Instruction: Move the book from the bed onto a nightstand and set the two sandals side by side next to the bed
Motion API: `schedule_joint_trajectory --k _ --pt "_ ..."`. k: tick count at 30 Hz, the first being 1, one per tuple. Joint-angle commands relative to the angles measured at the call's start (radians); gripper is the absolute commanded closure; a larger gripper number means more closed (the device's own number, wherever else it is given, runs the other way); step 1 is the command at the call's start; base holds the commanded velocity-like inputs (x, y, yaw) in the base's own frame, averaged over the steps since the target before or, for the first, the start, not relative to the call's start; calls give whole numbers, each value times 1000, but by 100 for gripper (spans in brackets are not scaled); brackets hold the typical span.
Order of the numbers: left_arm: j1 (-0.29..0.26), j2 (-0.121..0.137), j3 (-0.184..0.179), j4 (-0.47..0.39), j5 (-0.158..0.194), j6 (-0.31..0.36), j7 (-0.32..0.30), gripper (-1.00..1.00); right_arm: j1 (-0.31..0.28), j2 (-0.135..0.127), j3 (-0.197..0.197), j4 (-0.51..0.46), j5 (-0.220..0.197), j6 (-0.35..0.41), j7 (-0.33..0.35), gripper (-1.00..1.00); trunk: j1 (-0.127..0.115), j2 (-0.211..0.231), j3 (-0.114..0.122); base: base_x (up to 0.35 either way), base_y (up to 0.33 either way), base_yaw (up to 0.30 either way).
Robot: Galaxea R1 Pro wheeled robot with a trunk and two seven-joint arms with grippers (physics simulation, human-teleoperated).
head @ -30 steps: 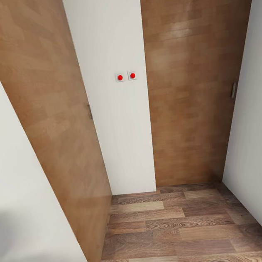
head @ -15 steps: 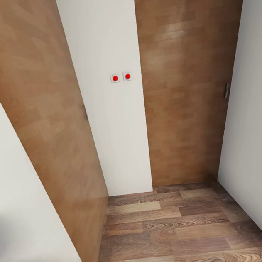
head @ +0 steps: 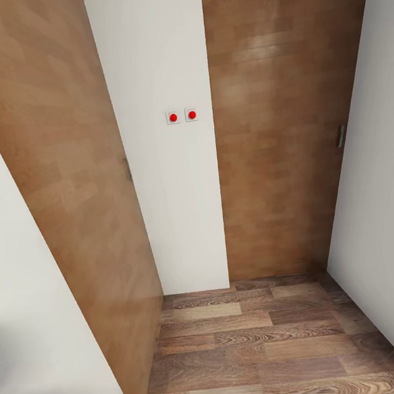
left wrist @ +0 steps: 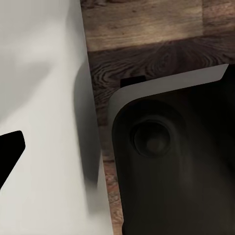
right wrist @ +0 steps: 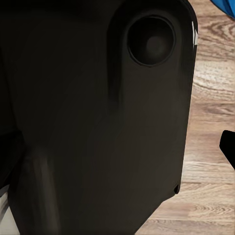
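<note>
- Head view: a white wall strip [head: 170, 163] with two red buttons [head: 182, 116] stands between two brown wooden doors [head: 273, 116]. Below is the wood floor [head: 257, 346]. The book, bed and nightstand are not here.
- Left wrist view: a dark robot part [left wrist: 171, 171] sits over the floor beside a white wall. I cannot tell if this gripper is open or closed.
- Right wrist view: a small blue corner [right wrist: 226, 7], maybe a sandal, lies on the floor. A sandal is probably light and bendy; pinch its edge. This gripper's state is unclear too.

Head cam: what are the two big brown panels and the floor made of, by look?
Left panel and right panel: smooth wood veneer probably, faint block pattern, soft sheen. Floor: wood planks, strong grain, mixed tones, semi-matte; could be laminate.
</note>
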Motion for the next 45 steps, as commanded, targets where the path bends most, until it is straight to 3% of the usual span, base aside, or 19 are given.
schedule_joint_trajectory --k 1,45 --pt "0 0 -8 1 -1 -3 6 -100 0 0 -1 0 0 -1 1 -100 0 0 -1 0 0 -2" --pt "0 0 -8 1 -1 -3 6 -100 0 0 -1 1 0 -1 1 -100 0 0 -1 0 0 -28"
